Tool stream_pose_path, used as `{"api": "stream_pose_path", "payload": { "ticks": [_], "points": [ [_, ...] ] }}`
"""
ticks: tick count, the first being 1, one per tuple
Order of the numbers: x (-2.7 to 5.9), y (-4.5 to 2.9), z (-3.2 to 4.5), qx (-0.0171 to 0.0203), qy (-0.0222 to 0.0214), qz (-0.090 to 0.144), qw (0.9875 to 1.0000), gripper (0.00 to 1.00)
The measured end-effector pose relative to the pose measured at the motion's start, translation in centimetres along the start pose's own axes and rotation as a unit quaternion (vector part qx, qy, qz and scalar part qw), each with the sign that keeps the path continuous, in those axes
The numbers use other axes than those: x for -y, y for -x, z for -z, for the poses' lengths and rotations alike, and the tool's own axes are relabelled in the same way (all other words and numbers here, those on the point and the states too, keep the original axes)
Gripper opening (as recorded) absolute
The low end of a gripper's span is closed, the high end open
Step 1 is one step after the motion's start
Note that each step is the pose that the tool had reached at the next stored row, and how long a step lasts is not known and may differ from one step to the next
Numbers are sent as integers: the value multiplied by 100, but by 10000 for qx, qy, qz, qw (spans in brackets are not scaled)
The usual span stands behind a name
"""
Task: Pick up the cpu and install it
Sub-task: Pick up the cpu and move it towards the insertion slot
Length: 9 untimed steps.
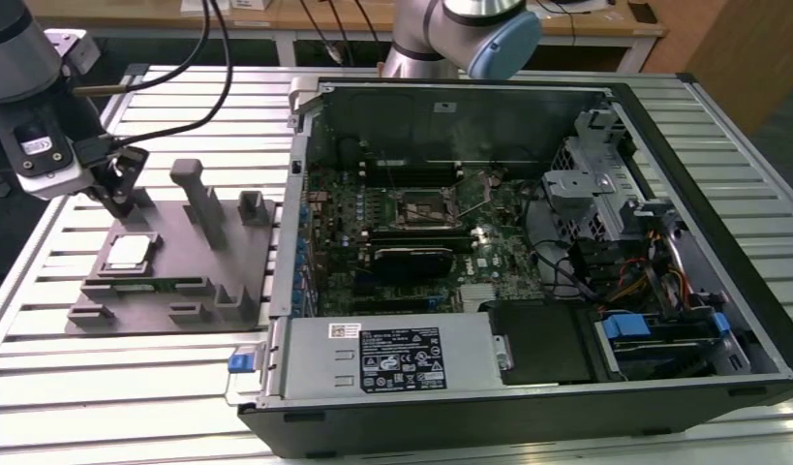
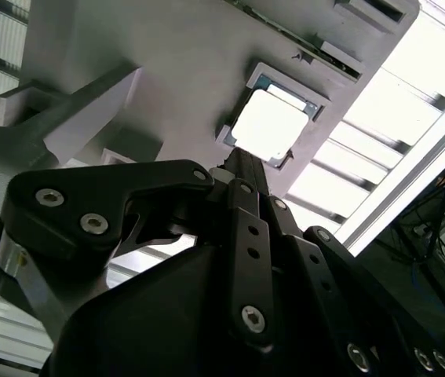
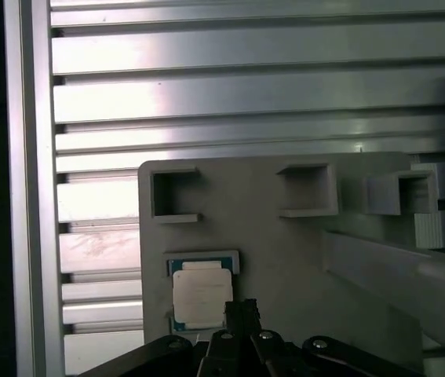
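The cpu (image 1: 128, 252) is a small square chip with a pale silver lid. It lies flat in a recess of the grey fixture plate (image 1: 190, 254) at the exterior view's left. My gripper (image 1: 118, 205) hangs just above the plate, a little beyond the cpu and not touching it. Its fingers are shut together with nothing between them. In both wrist views the cpu (image 2: 268, 126) (image 3: 201, 294) lies right past the closed fingertips (image 2: 234, 162) (image 3: 242, 310). The motherboard's square socket (image 1: 422, 205) sits inside the open computer case (image 1: 706, 194).
Grey posts and blocks (image 1: 196, 199) stand up from the fixture plate beside my gripper. A narrow green strip (image 1: 151, 285) lies on the plate near the cpu. A black heatsink (image 1: 415, 260) sits below the socket. A second robot arm (image 1: 480, 29) stands behind the case. The table is slatted aluminium (image 1: 112, 387).
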<state>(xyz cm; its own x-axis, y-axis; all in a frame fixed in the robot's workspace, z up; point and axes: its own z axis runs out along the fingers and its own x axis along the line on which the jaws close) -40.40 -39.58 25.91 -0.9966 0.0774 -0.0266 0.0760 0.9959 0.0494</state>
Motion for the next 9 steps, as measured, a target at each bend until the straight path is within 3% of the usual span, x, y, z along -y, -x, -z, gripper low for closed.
{"api": "stream_pose_path", "payload": {
  "ticks": [9],
  "points": [
    [7,-41,-75,0,0,0,10000,11]
  ]
}}
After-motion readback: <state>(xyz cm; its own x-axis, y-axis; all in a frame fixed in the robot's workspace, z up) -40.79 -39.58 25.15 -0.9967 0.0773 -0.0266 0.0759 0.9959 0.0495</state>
